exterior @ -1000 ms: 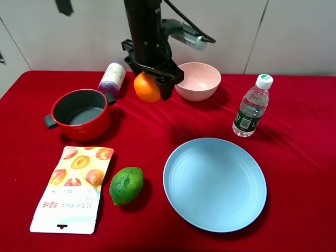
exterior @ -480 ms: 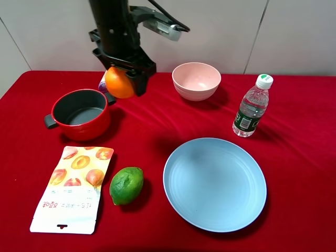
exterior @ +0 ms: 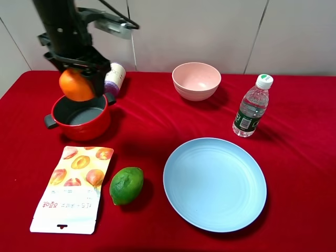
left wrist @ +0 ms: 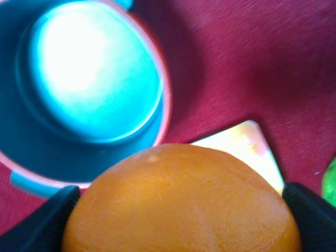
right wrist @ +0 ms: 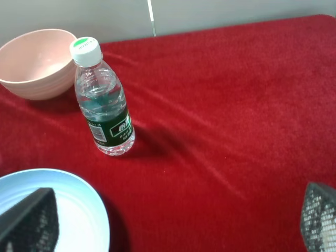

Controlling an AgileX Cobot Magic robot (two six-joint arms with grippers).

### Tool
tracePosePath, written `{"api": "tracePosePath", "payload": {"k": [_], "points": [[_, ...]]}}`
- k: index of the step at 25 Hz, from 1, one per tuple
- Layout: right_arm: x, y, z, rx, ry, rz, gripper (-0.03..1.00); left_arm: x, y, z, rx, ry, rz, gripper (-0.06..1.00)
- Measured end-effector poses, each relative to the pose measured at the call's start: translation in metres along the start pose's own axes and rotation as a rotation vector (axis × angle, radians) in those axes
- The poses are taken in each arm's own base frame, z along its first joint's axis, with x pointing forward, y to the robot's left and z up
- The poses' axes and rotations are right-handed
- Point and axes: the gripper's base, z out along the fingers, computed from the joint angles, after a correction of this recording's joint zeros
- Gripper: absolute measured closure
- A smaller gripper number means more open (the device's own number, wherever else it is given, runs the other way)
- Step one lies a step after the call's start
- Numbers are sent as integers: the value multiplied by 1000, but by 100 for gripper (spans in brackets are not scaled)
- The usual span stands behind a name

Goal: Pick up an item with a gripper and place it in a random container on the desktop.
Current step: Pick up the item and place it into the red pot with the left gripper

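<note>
The orange mandarin (exterior: 75, 85) hangs in my left gripper (exterior: 79, 77), which is shut on it just above the far rim of the red pot (exterior: 84, 127) on the red-clothed desktop (exterior: 147, 126). In the left wrist view the mandarin (left wrist: 178, 202) fills the space between the black fingers (left wrist: 44, 223), with the pot's dark inside (left wrist: 31, 147) right beyond it. My right gripper (right wrist: 173, 223) is open and empty above the cloth; it does not show in the exterior high view.
A pink bowl (exterior: 196, 80), a water bottle (exterior: 252, 107) and a light blue plate (exterior: 214, 184) lie to the right. A green lime (exterior: 126, 185) and a snack packet (exterior: 73, 188) lie in front of the pot. A purple-labelled tube (exterior: 112, 77) lies behind it.
My left gripper has carried the mandarin leftward, from beside the pink bowl to over the red pot. Nothing else has moved.
</note>
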Motion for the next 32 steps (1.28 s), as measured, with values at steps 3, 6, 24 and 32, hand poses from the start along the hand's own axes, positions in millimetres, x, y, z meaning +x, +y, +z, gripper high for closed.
{"api": "tracePosePath", "payload": {"k": [3, 6, 24, 32], "points": [[0, 0, 0, -2, 0, 1, 28, 7, 16, 1, -1, 8, -46, 21], [0, 0, 0, -2, 0, 1, 28, 10, 29, 1, -2, 8, -84, 21], [0, 0, 0, -2, 0, 1, 28, -9, 52, 55, -23, 32, -113, 21], [0, 0, 0, -2, 0, 1, 28, -13, 55, 75, -49, 61, -93, 21]]}}
